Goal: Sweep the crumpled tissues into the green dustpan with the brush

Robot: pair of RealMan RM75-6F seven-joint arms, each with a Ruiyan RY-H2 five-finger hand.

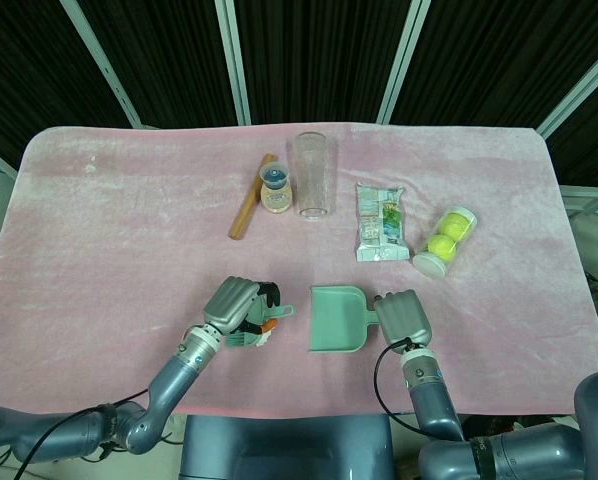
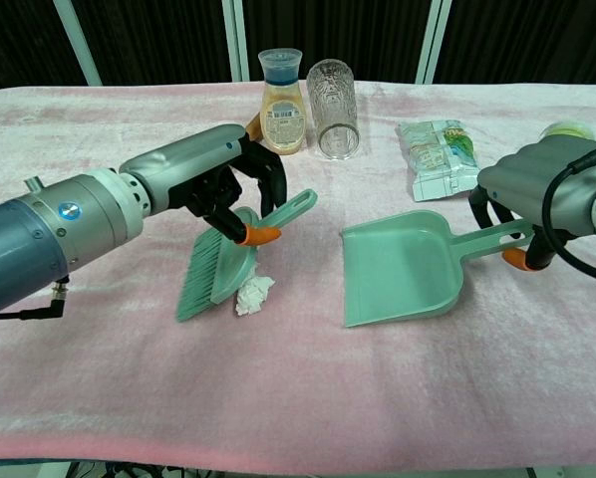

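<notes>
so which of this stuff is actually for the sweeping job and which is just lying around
For the job: brush, crumpled tissue, green dustpan, left hand, right hand.

Lying about: sauce bottle, clear glass, snack packet, wooden stick, tennis ball tube.

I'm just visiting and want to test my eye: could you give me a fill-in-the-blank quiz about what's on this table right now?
1. The left hand holds the ____.
2. The right hand holds the handle of the green ____.
3. The crumpled tissue lies on a ____ cloth.
4. The clear tube holds yellow ____.

Missing words: brush; dustpan; pink; balls
</notes>
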